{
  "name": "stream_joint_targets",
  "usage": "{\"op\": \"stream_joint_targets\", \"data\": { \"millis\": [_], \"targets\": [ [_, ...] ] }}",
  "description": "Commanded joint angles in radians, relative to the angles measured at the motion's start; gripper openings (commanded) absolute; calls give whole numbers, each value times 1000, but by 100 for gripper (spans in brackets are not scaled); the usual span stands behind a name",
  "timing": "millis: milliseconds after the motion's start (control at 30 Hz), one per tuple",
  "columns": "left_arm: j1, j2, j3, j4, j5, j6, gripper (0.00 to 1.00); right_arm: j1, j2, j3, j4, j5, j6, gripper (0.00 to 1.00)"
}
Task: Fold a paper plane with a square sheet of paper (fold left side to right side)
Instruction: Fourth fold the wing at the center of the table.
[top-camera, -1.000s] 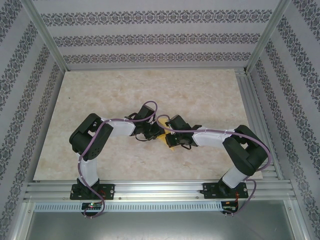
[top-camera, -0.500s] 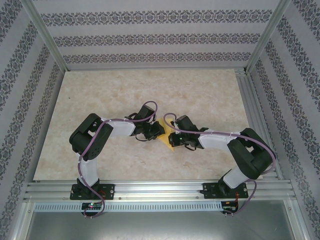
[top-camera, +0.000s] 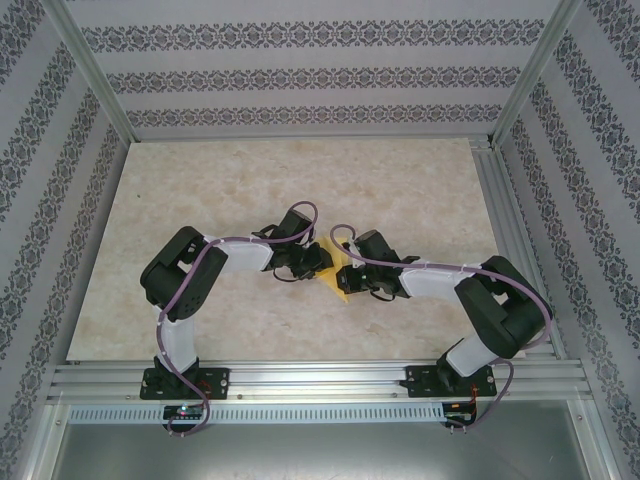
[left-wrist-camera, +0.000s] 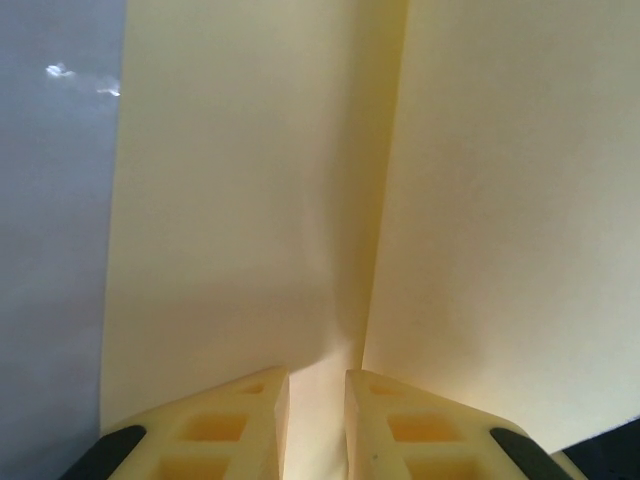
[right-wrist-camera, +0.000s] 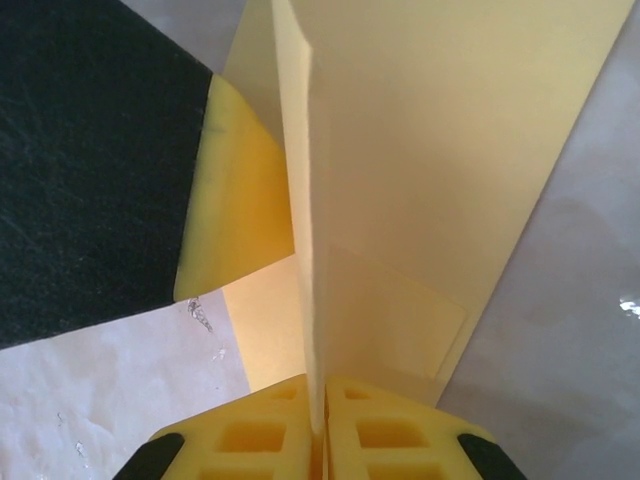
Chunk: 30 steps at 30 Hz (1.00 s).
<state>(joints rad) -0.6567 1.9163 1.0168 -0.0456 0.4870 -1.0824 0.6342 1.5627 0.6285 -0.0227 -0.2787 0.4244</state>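
In the top view the left arm reaches in from 9 o'clock, and the left tool (top-camera: 320, 264) meets the paper (top-camera: 342, 282) just toward 5 o'clock of the centre of the tabletop (top-camera: 200, 190). Its wrist view looks closely along the pale sheet. A folded flap's edge runs from 12 o'clock down to the right-hand finger, and the jaws stand a little apart, leaving a narrow slot with paper showing in it. That looks too loose for a pinch on so thin a sheet. I judge this tool sits at the left side to steady the flap or let it go, not to carry it. The paper lies between the two tools, touching both. From 3 o'clock the right arm comes in, and the right tool (top-camera: 356, 278) is clamped on the paper. In its wrist view one layer stands upright on edge and runs from 12 o'clock straight into the closed fingers (right-wrist-camera: 250, 435), while more of the sheet spreads toward 2 o'clock. The left tool's yellow finger lies at 10 o'clock, just beside the sheet. Holding the layer upright suits swinging the left side over to the right, and a firm pinch on the edge lets this arm steer where the crease lands. The fold looks under way but not yet pressed flat.
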Motion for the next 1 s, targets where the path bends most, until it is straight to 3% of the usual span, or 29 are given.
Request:
{"op": "stream_joint_targets", "data": {
  "millis": [0,433,667,967],
  "targets": [
    [-12,16,12,-37,-18,22,24,5,22,24,20,-30,-11,11],
    [-12,13,12,-49,-25,26,24,-23,-61,63,-51,-47,-22,35],
    [-13,13,16,-55,-26,28,24,-29,-83,91,-176,38,-78,48],
    [-12,13,24,-65,-24,34,24,13,2,102,-145,58,-46,52]
  ]
}}
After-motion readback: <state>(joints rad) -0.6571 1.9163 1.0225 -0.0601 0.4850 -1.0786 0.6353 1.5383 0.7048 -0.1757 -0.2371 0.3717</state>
